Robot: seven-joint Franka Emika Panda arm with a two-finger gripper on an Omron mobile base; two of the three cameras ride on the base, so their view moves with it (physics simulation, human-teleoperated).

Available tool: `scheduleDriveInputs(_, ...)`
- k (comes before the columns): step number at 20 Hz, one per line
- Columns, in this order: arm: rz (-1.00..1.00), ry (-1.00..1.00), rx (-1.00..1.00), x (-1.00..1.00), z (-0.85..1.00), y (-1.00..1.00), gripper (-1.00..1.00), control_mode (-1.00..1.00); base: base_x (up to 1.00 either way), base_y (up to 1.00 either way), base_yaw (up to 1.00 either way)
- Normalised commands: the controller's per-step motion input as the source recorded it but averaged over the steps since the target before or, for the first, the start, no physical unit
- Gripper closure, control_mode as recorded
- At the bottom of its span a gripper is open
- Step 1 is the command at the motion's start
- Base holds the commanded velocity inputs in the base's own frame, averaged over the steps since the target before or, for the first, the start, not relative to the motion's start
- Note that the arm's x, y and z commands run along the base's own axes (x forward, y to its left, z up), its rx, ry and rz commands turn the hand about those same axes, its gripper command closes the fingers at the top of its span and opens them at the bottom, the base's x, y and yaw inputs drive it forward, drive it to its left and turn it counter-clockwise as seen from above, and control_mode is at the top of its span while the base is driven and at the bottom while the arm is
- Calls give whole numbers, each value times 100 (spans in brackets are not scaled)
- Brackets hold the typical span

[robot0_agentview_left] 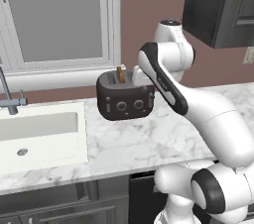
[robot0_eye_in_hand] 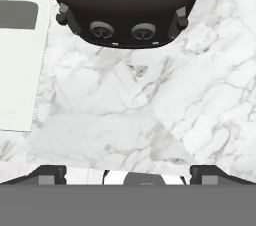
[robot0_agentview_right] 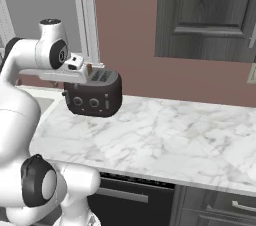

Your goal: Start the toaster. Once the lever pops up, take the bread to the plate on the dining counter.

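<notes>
The black toaster (robot0_agentview_left: pixel 125 100) stands on the marble worktop, its two round knobs facing me. A brown slice of bread (robot0_agentview_left: pixel 120 74) sticks up out of a top slot, and it also shows as a thin edge of bread (robot0_agentview_right: pixel 90 69) in the right base view. My white hand (robot0_agentview_right: pixel 75 62) hovers just above the toaster (robot0_agentview_right: pixel 94 97), next to the slice. In the hand view my gripper (robot0_eye_in_hand: pixel 127 174) is open, fingertips wide apart with nothing between them, looking down at the toaster (robot0_eye_in_hand: pixel 125 0) front and the bare marble before it. The plate and the dining counter are out of view.
A white sink (robot0_agentview_left: pixel 34 134) with a grey faucet (robot0_agentview_left: pixel 10 100) lies left of the toaster. A window (robot0_agentview_left: pixel 57 17) is behind, and a dark wall cabinet (robot0_agentview_left: pixel 218 5) hangs at upper right. The marble worktop (robot0_agentview_right: pixel 165 135) stretches right of the toaster.
</notes>
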Motion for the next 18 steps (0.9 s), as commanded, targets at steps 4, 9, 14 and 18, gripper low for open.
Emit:
scheduleDriveInputs(4, 0, 9, 0, 0, -6, 38, -100, -100, 0, 0, 0)
scheduleDriveInputs(9, 0, 4, 0, 0, -12, 43, -100, -100, 0, 0, 0)
scheduleDriveInputs(14, 0, 0, 0, 0, -5, 42, -100, -100, 0, 0, 0)
scheduleDriveInputs(18, 0, 4, 0, 0, -1, 36, -100, -100, 0, 0, 0)
